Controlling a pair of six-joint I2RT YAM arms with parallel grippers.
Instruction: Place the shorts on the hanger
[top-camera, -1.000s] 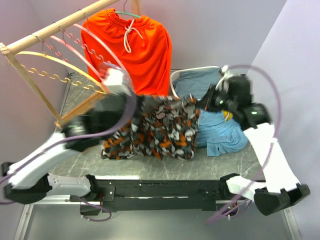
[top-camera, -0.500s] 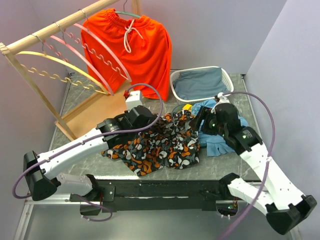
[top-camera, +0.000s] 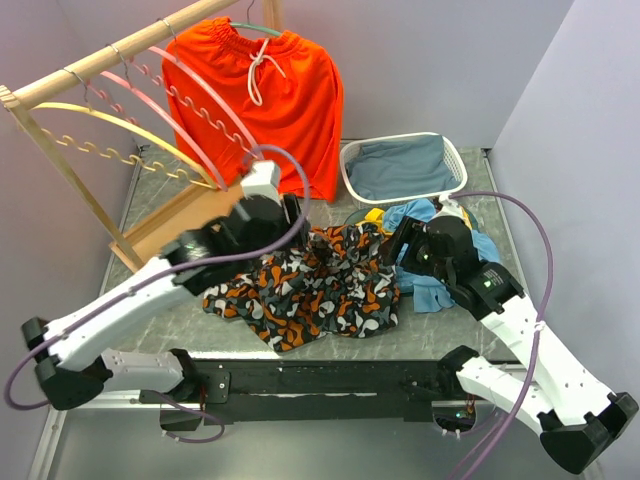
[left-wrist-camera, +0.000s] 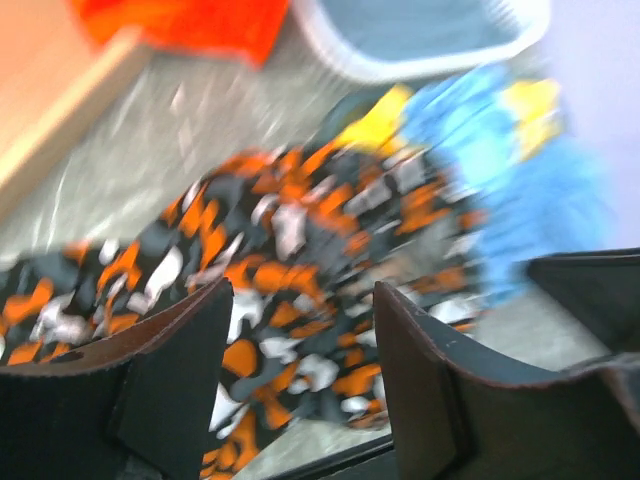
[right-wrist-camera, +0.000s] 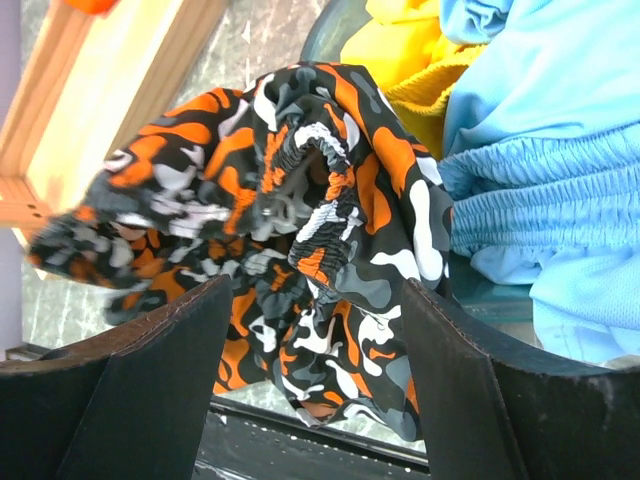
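Observation:
The camouflage-print shorts (top-camera: 322, 287) lie crumpled on the table between the two arms, with nothing holding them. My left gripper (top-camera: 291, 214) is moving, open, high above their far left edge; the left wrist view is blurred, and shows the shorts (left-wrist-camera: 300, 225) below the spread fingers of the left gripper (left-wrist-camera: 300, 300). My right gripper (top-camera: 399, 246) stands open at their right edge, and in the right wrist view the bunched waistband of the shorts (right-wrist-camera: 335, 190) sits beyond the right gripper (right-wrist-camera: 318, 300), untouched. The pale pink hanger (top-camera: 214, 112) hangs on the wooden rail at the back left.
Bright orange shorts (top-camera: 275, 90) hang on the rail (top-camera: 110, 55) beside a yellow hanger (top-camera: 110, 125). A white basket (top-camera: 347, 170) holding grey cloth stands at the back right. Blue cloth (top-camera: 452, 272) and a yellow item (top-camera: 375, 214) lie under the right arm. The rack's wooden base (top-camera: 165, 228) is at left.
Both grippers opened and let go of the shorts, which dropped from a stretched hold onto the table. The left gripper then rose back toward the rack; the right one drew back slightly.

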